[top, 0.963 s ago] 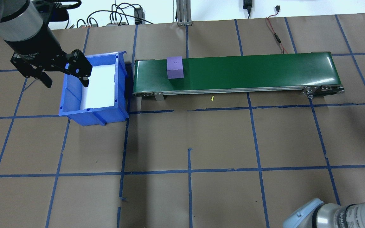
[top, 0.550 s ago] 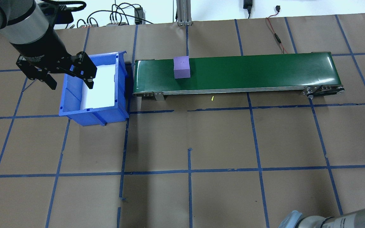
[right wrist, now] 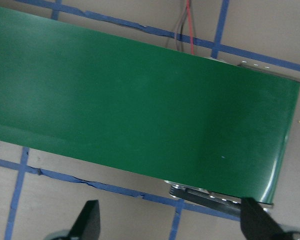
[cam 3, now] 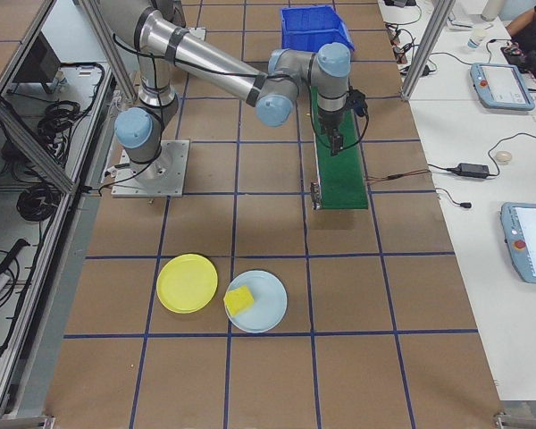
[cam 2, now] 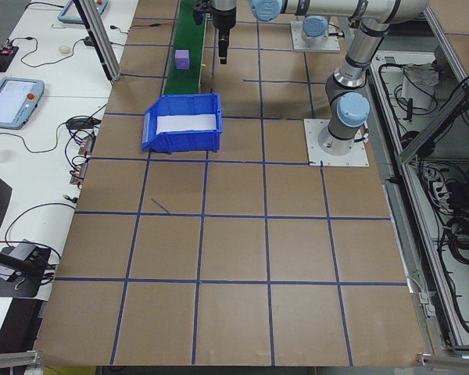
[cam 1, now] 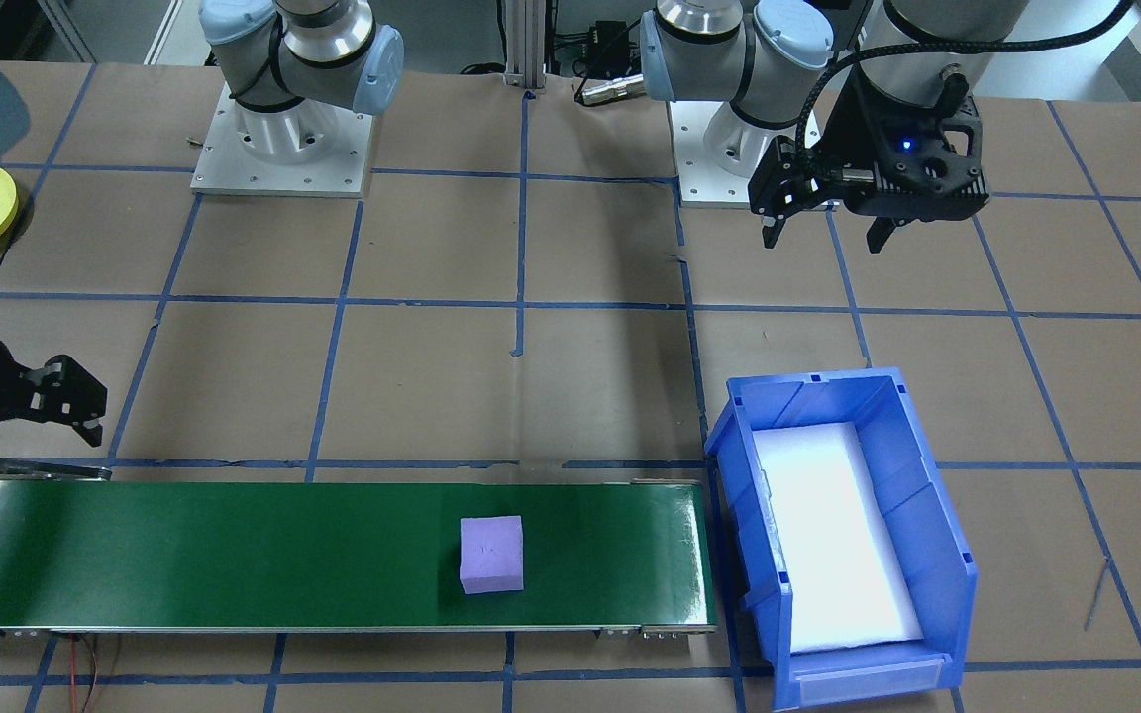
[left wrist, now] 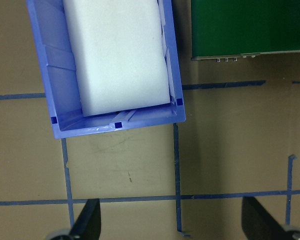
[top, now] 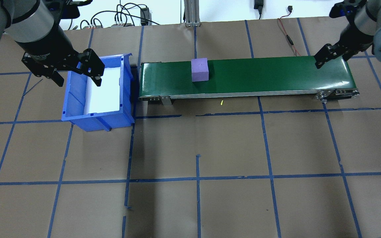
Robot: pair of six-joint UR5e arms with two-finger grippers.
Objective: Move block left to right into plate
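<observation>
A purple block (top: 199, 69) rides on the green conveyor belt (top: 276, 72), left of its middle, and shows again as the block (cam 1: 491, 555) in the front view. My left gripper (top: 78, 79) hangs open and empty above the blue bin (top: 98, 117); the left wrist view has both fingers (left wrist: 87, 222) spread with nothing between. Over the belt's right end my right gripper (top: 332, 61) stands open and empty, its fingers (right wrist: 260, 222) wide apart. The yellow plate (cam 3: 187, 283) lies on the table near the robot's right side, far from the belt.
White foam lines the bottom of the blue bin (cam 1: 828, 386). Beside the yellow plate sits a light-blue plate (cam 3: 268, 308) carrying a yellow block (cam 3: 239, 299). Cables run along the table's far edge behind the belt.
The purple block has travelled rightward along the belt. My right arm swung from the near-right corner up to the belt's right end. The left gripper drifted slightly right.
</observation>
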